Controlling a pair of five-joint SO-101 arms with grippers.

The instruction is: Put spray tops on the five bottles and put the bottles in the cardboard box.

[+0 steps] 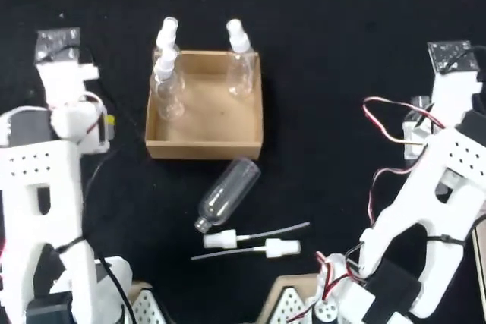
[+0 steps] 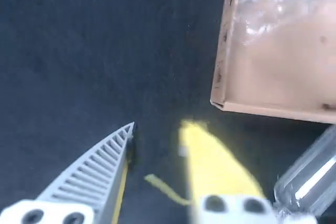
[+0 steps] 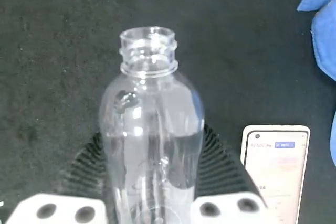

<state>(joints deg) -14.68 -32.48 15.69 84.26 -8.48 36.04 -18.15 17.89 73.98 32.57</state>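
Left end effector point(image 2: 157, 148) hangs released over the dark desk point(image 2: 79, 51), jaws spread with nothing between them, just beside a corner of the cardboard box point(image 2: 223, 77). The lying bottle point(image 2: 310, 179) shows at the edge, close to that corner.

On the other wrist, the right end effector point(image 3: 152, 148) is clenched on the held bottle point(image 3: 152, 103), whose neck is open. A phone point(image 3: 275, 166) lies on the desk beside it.

From above, three capped bottles point(image 1: 240, 66) stand in the far half of the box. The lying bottle is just near of it, and two spray tops point(image 1: 222, 240) lie nearer still.

The risks, as I judge them:
- The clear held bottle may twist or slip when a top is pressed on.
- The thin dip tubes could bend or miss the neck.
- A nudge could roll the lying bottle.
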